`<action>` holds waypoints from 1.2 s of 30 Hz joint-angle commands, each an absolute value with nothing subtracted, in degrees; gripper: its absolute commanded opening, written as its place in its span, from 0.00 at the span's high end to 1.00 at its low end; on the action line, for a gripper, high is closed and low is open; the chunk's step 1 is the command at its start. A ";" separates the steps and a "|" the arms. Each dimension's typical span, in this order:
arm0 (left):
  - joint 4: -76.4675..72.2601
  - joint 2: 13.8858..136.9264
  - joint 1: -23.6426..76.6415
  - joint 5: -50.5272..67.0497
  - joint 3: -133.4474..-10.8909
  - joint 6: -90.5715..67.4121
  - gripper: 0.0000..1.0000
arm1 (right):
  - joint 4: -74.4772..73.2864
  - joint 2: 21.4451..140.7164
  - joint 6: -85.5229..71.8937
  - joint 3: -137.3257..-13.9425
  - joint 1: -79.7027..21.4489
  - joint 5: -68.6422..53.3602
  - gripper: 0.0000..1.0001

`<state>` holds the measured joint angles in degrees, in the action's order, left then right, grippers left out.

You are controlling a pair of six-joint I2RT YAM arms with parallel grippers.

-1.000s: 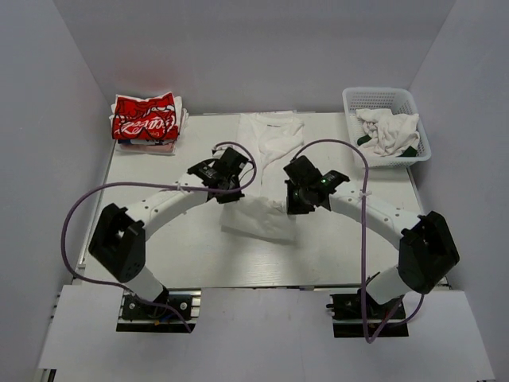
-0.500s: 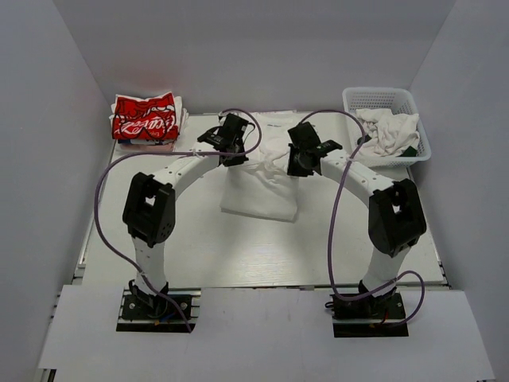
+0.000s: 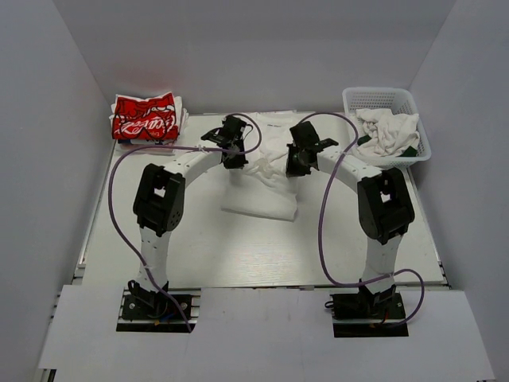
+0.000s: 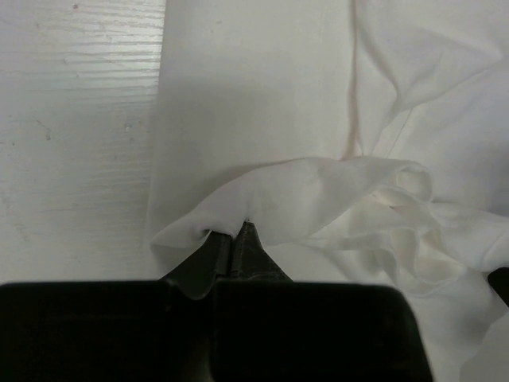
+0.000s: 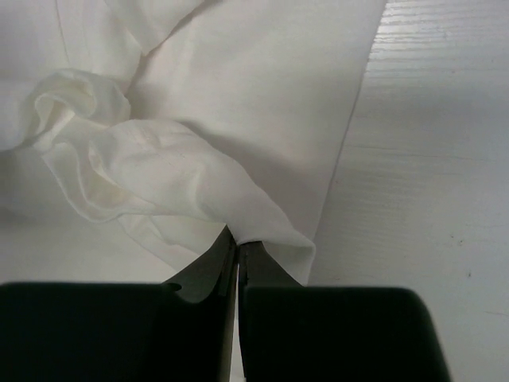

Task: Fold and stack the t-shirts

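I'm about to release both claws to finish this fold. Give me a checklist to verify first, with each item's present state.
1. Left claw pinching the white t-shirt: ok.
2. Right claw pinching the same shirt: ok.
3. Carried layer lying flat: not ok, cloth is bunched between the claws.
4. Lower layer's side edges straight: ok in both wrist views.
5. Red t-shirt stack clear of both arms: ok.
6. Edges aligned under the bunch: cannot tell.

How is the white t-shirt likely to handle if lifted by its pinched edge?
Probably floppy: the white t-shirt bunches into soft folds beside the left gripper. Likely light: fingertip pinches by it and the right gripper hold the edge. Its slack middle may wrinkle.
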<state>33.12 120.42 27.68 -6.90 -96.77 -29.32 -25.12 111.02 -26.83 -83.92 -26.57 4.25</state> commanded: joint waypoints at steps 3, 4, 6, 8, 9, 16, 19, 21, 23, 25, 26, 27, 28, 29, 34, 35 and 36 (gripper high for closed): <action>32.69 123.83 26.28 -4.57 -102.73 -29.27 1.00 | -23.89 115.92 -25.40 -89.47 -25.05 2.55 1.00; 33.48 125.32 25.58 -4.57 -104.83 -29.27 1.00 | -24.52 117.75 -25.49 -90.69 -24.44 2.72 1.00; 34.10 126.99 25.05 -6.23 -107.30 -29.79 0.75 | -25.57 119.61 -26.10 -94.56 -24.00 3.16 0.87; 34.10 130.58 23.65 -7.29 -113.09 -30.32 0.48 | -23.92 121.02 -26.98 -97.53 -22.77 5.44 0.75; 34.10 132.35 22.95 -8.16 -115.73 -31.02 0.40 | -21.56 121.46 -27.24 -98.25 -22.24 7.19 0.70; 30.36 136.18 16.62 1.31 -131.60 -34.19 0.00 | -25.84 129.03 -25.75 -118.57 -17.05 5.89 0.09; 25.76 128.96 16.61 1.32 -118.33 -31.04 0.00 | -18.42 121.22 -23.56 -105.33 -17.93 1.69 0.09; 26.62 122.98 16.61 1.32 -110.79 -29.53 0.00 | -14.79 113.93 -22.42 -94.36 -18.19 -3.24 0.09; 27.16 119.37 17.39 1.32 -101.32 -28.13 0.00 | -11.88 107.80 -22.94 -86.45 -18.46 -7.71 0.09; 27.16 113.92 18.01 2.63 -94.52 -26.72 0.00 | -9.25 104.96 -23.37 -76.51 -19.33 -11.85 0.09; 26.55 112.69 18.02 3.42 -88.91 -26.72 0.00 | -7.05 99.98 -23.81 -74.20 -19.51 -13.00 0.09; 26.54 111.46 18.02 4.65 -86.33 -26.72 0.00 | -7.29 98.98 -23.64 -72.00 -20.12 -16.49 0.09; 26.54 109.36 18.02 6.83 -83.96 -26.72 0.00 | -7.12 97.92 -25.30 -66.24 -20.47 -16.70 0.09; 26.02 108.38 18.02 6.86 -79.59 -26.72 0.00 | -6.86 95.56 -26.10 -64.27 -20.57 -16.61 0.09; 21.64 102.05 18.02 6.33 -66.99 -27.77 0.03 | 1.82 91.76 -30.58 -50.02 -21.09 -23.27 0.09; 20.75 101.26 18.02 6.33 -64.10 -28.30 0.06 | 2.19 91.58 -31.11 -48.62 -21.01 -23.73 0.09; 20.13 101.25 18.02 6.85 -63.29 -28.30 0.09 | 3.24 91.84 -31.20 -47.56 -21.18 -24.25 0.09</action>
<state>23.49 105.34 18.44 5.76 -67.00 -28.10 -4.36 93.03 -28.75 -49.71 -21.12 -18.85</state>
